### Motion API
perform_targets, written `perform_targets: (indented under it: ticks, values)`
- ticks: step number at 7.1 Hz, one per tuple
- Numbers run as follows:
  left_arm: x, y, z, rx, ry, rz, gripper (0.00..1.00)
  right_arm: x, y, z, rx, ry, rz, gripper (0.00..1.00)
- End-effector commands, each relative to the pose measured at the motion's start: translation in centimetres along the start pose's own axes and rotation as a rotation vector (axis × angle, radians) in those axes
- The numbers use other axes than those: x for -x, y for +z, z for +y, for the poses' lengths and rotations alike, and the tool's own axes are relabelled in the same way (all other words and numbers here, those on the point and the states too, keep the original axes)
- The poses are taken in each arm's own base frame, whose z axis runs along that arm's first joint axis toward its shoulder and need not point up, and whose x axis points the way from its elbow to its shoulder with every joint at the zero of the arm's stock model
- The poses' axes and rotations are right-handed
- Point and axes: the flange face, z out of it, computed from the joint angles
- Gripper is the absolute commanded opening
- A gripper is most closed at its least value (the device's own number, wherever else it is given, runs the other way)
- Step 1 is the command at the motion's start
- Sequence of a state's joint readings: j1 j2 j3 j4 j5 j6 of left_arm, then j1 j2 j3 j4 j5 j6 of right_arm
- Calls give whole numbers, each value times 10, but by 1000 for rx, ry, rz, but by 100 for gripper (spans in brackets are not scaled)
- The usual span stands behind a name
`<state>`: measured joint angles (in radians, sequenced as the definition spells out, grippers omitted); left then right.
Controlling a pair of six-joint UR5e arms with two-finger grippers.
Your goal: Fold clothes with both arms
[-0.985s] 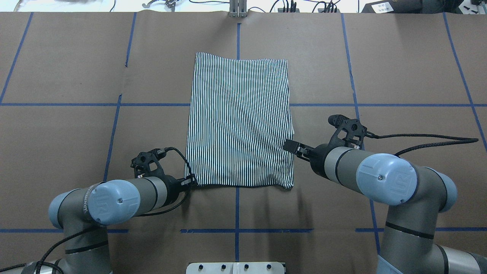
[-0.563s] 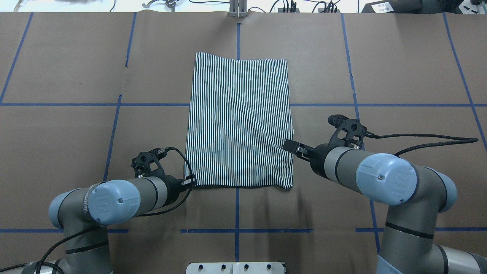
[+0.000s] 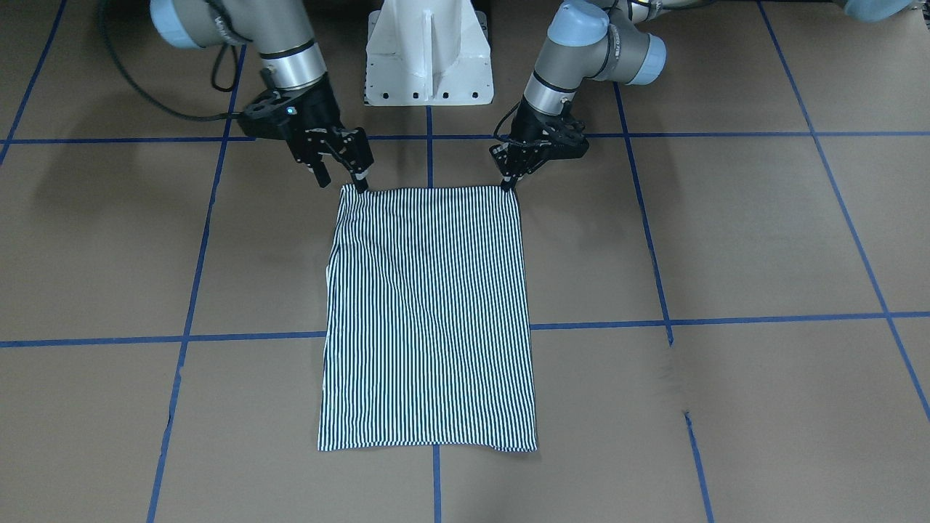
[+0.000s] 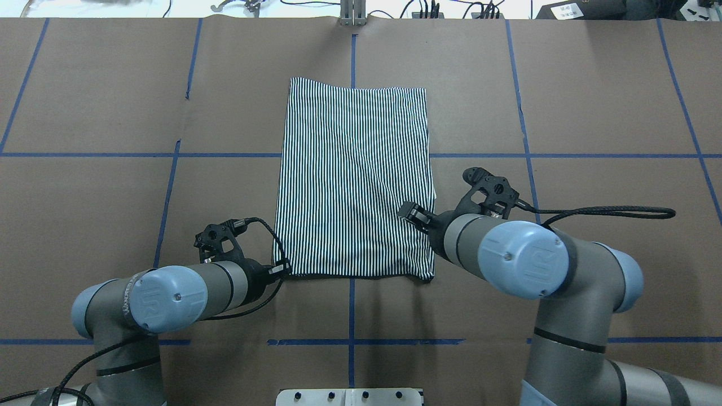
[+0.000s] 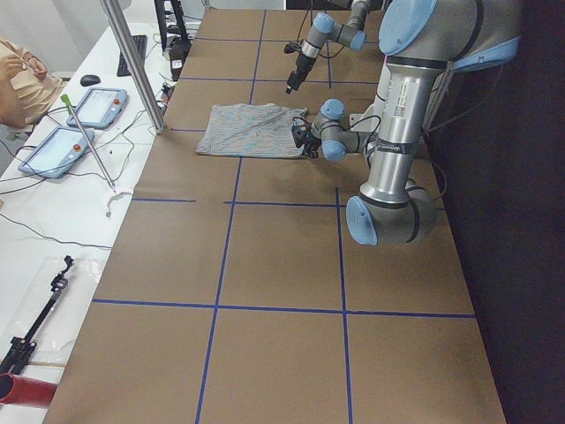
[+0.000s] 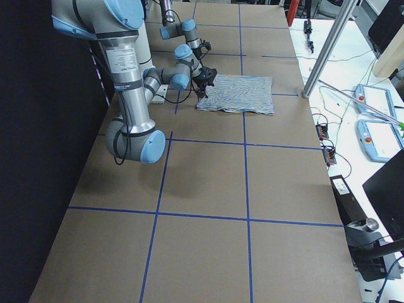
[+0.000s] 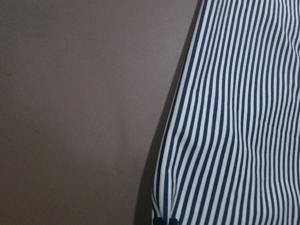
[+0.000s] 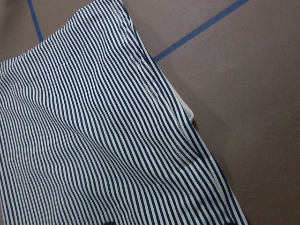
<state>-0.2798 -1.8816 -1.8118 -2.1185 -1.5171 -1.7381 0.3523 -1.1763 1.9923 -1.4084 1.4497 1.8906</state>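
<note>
Shirt point(image 4: 352, 180) lay flat on the brown tabletop point(image 4: 84, 225) as a folded striped rectangle, with blue tape lines point(image 4: 113, 154) gridding the surface. Left hand point(image 4: 280, 269) was clamped on the shirt corner right at its tips. Right hand point(image 3: 341, 180) sat at the other robot-side corner – fingers apart. White side bench point(image 5: 62, 265) held tablets point(image 5: 55, 150) and cables point(image 5: 35, 190).

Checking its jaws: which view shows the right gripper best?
Front-facing: the right gripper shows plainly open near the shirt corner. Overhead, its own arm covers part; side views show it tiny; its wrist camera shows mostly shirt.
</note>
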Motion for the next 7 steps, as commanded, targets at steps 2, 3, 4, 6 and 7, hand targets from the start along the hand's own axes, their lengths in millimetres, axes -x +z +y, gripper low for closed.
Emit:
perform_targets:
  ticks: [2,3,4,6,7]
  values:
    - [-4,-5,-1,0,-2,11,0,18,49,32,-29,24,158,72]
    - [-4,-5,-1,0,-2,11,0,18,52,34,-27,8,167,72]
    - [-4,-5,-1,1,-2,11,0,14,55,37,-25,-21,188,71]
    - [-5,-5,-1,1,-2,13,0,11,59,35,-31,-90,217,71]
    - [-4,-5,-1,1,-2,11,0,21,63,40,-31,-90,217,71]
